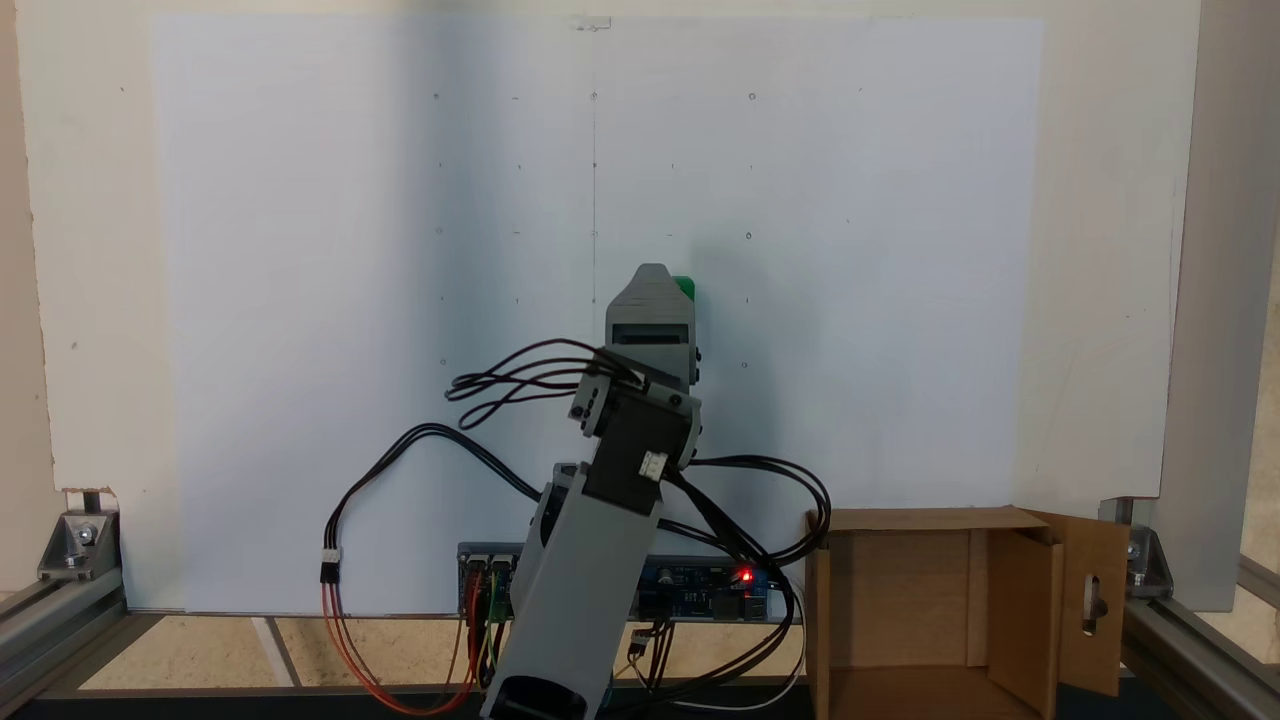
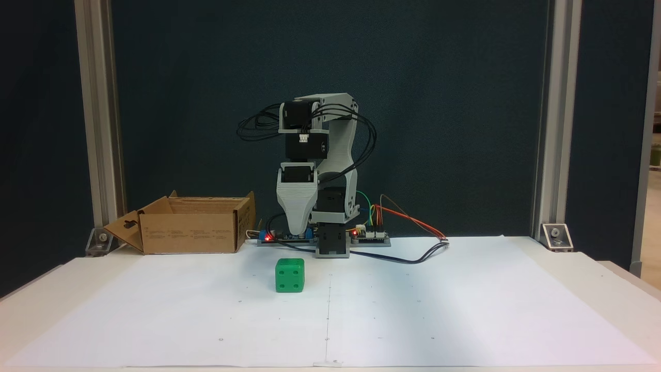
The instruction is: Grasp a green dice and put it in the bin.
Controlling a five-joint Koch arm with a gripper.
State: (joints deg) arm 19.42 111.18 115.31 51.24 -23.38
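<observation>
Clearly the dice (image 2: 289, 275) sits loose on the sheet below the gripper (image 2: 298, 227) — jaw state unreadable; an off-centre descent could knock it away from the bin (image 2: 191, 232).

The light grey, 3D-printed plastic arm (image 2: 338, 155) carries boxy black servo motors (image 2: 307, 147) at its joints above the tapered grey plastic pincer (image 2: 296, 231). Thin black cables (image 1: 520, 380) loop out beside the wrist, one ending in a white plug. Behind the pincer, orange, yellow and green wires (image 2: 397, 214) leave the blue circuit board (image 1: 690, 590) with red lights.
</observation>
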